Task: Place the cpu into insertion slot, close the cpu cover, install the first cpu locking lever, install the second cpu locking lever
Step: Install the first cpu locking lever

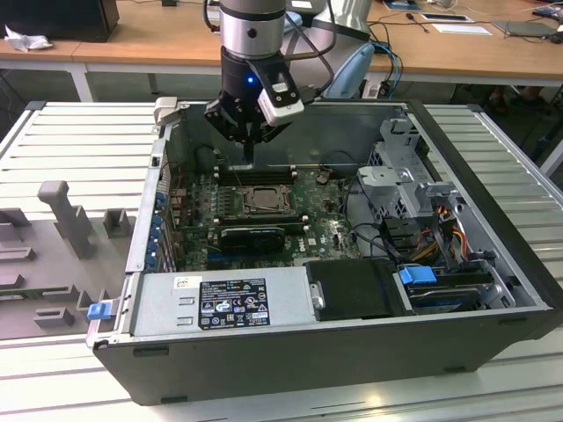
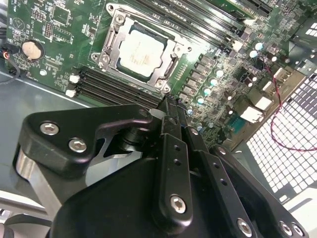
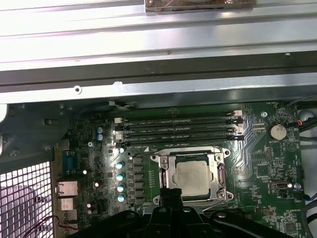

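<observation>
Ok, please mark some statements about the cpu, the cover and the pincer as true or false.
1. The cpu lies in the slot. True.
2. The pincer holds the cpu. False: the cpu lies in the slot, apart from the pincer.
3. The cover stands upright. False: it lies flat around the cpu.
4. A coin cell sits on the board. True.
</observation>
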Robot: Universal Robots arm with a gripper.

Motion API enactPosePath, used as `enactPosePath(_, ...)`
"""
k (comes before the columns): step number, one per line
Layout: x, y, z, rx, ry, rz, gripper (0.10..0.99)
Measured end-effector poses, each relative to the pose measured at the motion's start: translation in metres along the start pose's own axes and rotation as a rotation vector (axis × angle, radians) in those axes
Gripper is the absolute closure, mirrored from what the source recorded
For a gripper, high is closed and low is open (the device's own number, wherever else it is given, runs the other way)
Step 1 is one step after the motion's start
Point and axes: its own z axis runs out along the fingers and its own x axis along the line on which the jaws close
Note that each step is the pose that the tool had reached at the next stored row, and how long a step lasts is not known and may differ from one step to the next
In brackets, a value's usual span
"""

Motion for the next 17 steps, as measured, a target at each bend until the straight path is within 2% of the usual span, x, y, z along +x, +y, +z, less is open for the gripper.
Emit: enactPosePath(17,0.0091,-0.0006,0.0002,0.000,0.0009,-0.019,0.980)
